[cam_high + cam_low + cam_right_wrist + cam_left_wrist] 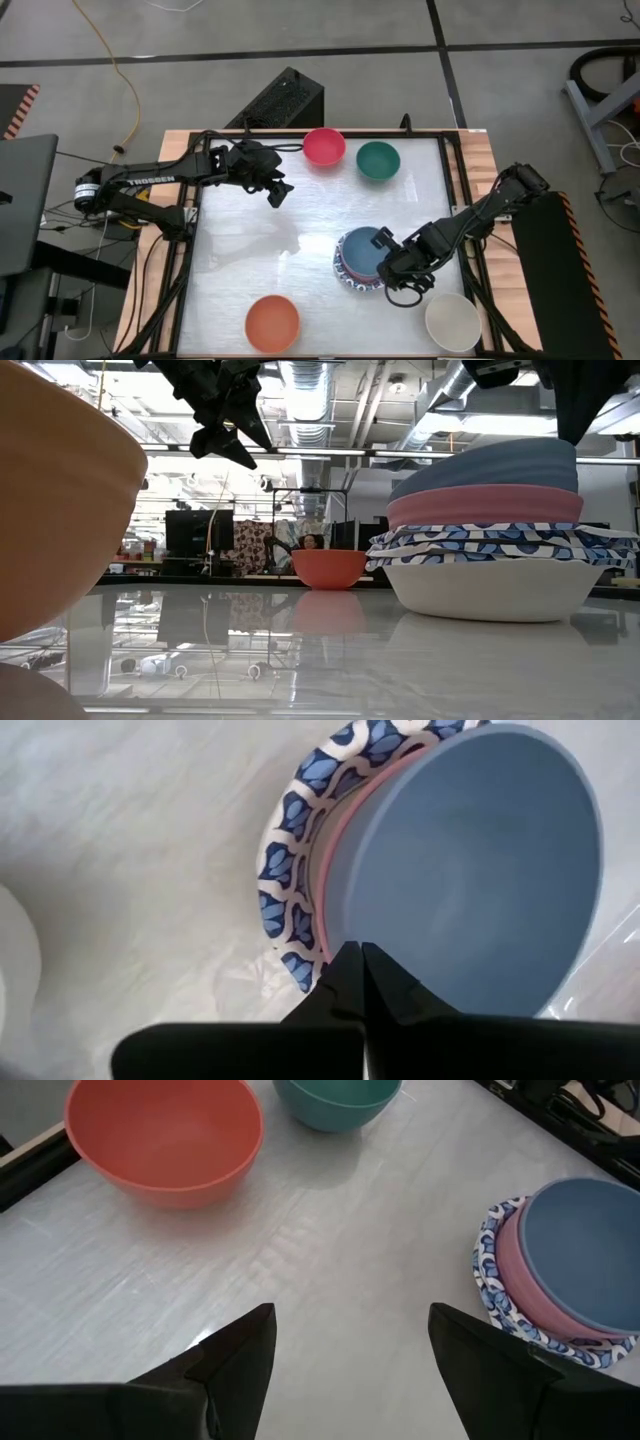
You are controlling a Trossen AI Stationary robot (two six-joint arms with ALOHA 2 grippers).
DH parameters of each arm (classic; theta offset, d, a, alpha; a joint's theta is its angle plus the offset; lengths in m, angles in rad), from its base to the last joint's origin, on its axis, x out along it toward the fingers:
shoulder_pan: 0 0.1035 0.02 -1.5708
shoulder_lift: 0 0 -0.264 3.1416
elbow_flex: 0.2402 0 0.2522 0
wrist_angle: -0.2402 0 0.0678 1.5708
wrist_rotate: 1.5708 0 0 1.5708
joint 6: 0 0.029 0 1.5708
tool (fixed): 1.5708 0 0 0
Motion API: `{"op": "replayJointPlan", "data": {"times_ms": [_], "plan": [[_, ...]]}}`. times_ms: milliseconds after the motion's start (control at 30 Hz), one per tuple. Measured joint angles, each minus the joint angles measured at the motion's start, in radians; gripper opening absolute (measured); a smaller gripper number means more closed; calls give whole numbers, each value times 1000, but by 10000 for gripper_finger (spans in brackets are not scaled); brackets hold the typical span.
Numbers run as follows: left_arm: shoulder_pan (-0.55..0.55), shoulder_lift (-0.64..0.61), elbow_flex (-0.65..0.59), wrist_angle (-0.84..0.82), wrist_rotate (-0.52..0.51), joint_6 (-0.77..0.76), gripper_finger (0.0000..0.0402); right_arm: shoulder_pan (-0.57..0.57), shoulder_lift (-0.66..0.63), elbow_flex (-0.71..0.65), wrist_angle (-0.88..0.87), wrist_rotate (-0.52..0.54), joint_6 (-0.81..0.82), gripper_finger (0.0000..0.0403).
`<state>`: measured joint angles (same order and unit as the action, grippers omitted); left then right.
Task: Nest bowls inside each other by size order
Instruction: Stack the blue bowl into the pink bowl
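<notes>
A stack of bowls stands right of the table's middle: blue-and-white patterned bowls (343, 272) at the bottom, a pink bowl (485, 505) in them, and a blue bowl (362, 250) on top, slightly tilted. My right gripper (362, 952) is shut on the blue bowl. My left gripper (350, 1350) is open and empty, in the air over the table's far left (277, 192). A red bowl (323, 145) and a teal bowl (378, 160) stand at the far edge. An orange bowl (272, 322) and a cream bowl (452, 320) stand at the near edge. My right gripper pinches the blue bowl's rim (346, 925) on the side toward the table's right near corner, one finger inside the bowl and one outside. The fingers come slanting down from the right. The bowl rests in the pink bowl, slightly tilted.
A raised dark frame (455, 180) runs round the table top. Bare table (260, 250) lies between the stack, the orange bowl and the left arm. In the low view the orange bowl (50, 490) fills the left foreground. A person sits far off in the room (308, 542).
</notes>
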<state>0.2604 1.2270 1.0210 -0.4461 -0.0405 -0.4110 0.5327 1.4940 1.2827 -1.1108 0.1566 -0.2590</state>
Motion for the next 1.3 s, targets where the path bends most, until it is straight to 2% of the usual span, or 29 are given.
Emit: {"op": "replayJointPlan", "data": {"times_ms": [600,933,1133,1300], "plan": [[0,0,0,0,-1,0,251,-11,0,-1,-1,0,26,6],[0,0,0,0,-1,0,251,3,0,-62,40,1,52,7],[0,1,0,0,-1,0,251,1,0,-62,41,53,52,7],[0,1,0,0,-1,0,251,2,-4,-62,24,53,90,8]]}}
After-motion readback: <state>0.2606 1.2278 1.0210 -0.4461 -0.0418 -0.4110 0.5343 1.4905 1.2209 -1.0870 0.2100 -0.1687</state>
